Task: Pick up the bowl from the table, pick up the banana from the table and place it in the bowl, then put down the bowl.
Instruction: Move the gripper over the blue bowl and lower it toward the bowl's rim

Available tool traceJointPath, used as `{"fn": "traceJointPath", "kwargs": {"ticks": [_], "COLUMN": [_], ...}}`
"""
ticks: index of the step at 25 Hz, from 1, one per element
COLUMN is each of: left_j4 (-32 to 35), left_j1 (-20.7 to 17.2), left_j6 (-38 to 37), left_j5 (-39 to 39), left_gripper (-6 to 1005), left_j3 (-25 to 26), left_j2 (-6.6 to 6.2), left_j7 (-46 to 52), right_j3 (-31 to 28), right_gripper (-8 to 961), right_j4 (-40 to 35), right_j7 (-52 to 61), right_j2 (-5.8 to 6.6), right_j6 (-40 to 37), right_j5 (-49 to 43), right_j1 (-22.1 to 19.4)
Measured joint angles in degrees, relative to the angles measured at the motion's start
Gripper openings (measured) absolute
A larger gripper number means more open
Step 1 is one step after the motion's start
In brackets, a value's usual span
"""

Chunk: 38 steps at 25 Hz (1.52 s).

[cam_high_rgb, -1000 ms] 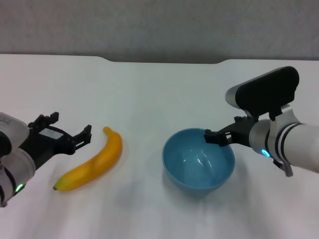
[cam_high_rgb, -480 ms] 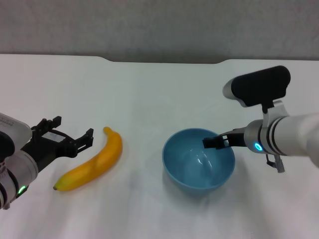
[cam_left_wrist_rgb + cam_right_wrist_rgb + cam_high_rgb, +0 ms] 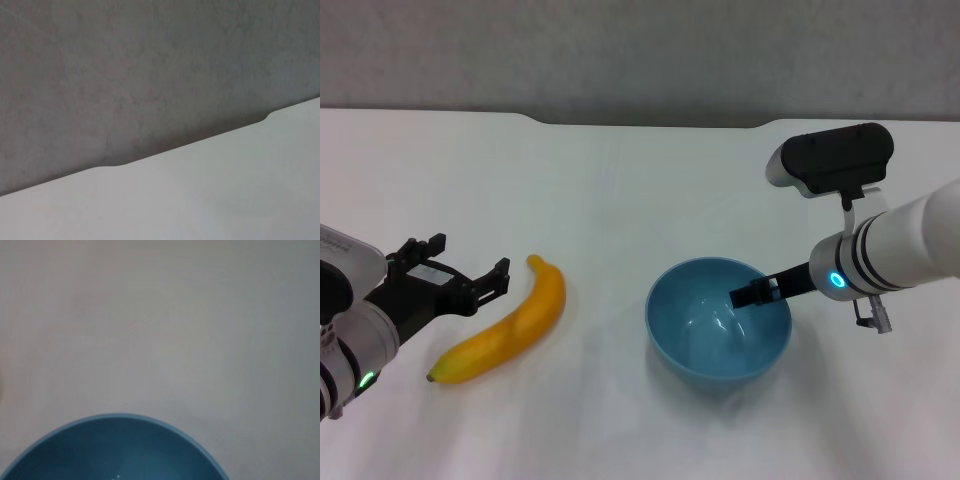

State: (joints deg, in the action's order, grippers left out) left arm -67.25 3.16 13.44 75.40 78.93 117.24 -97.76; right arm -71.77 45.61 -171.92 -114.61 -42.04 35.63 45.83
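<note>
The light-blue bowl (image 3: 710, 335) stands upright on the white table (image 3: 620, 180), right of centre. Its rim also shows in the right wrist view (image 3: 115, 450). My right gripper (image 3: 748, 296) is at the bowl's right rim, its dark tip reaching just inside the bowl. The yellow-orange banana (image 3: 505, 325) lies on the table at the left, its dark-tipped end toward the front. My left gripper (image 3: 468, 256) is open and empty, just left of the banana's far end and apart from it.
The table's far edge has a shallow notch (image 3: 650, 123), with a grey wall behind it. The left wrist view shows only that far edge (image 3: 150, 160) and the wall. White tabletop lies between banana and bowl.
My right gripper has swung down and forward from above the bowl's right rim to reach inside it. The left gripper has shifted only slightly beside the banana. Bowl and banana have not moved.
</note>
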Motion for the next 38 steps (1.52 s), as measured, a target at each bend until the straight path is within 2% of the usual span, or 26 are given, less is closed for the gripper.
{"fn": "traceJointPath", "kwargs": {"ticks": [14, 19, 30, 33, 38], "left_j4": [0.1, 0.2, 1.6, 1.6, 2.0], "left_j1": [0.5, 0.5, 0.9, 0.9, 0.9], "left_j6": [0.1, 0.1, 0.1, 0.1, 0.3], "left_j5": [-0.1, -0.1, -2.2, -2.3, -2.3], "left_gripper": [865, 864, 860, 859, 857], "left_j3": [0.0, 0.0, 0.0, 0.0, 0.0], "left_j2": [0.08, 0.09, -0.02, -0.04, -0.01], "left_j7": [0.1, 0.1, -0.5, -0.5, -0.5], "right_j3": [1.4, 3.7, 5.6, 5.4, 4.7], "right_gripper": [871, 649, 387, 187, 160], "right_j4": [-0.2, -0.7, -0.7, -0.3, 2.3], "right_j7": [0.0, 0.1, 0.1, 0.1, 0.2], "right_j2": [-0.43, -0.43, -0.23, -0.33, -0.27], "right_j6": [0.5, 2.9, 4.4, 4.4, 4.6], "right_j5": [0.2, 1.0, 1.3, 1.0, 0.9], "right_j1": [-1.1, -1.8, -2.2, -2.4, -3.7]}}
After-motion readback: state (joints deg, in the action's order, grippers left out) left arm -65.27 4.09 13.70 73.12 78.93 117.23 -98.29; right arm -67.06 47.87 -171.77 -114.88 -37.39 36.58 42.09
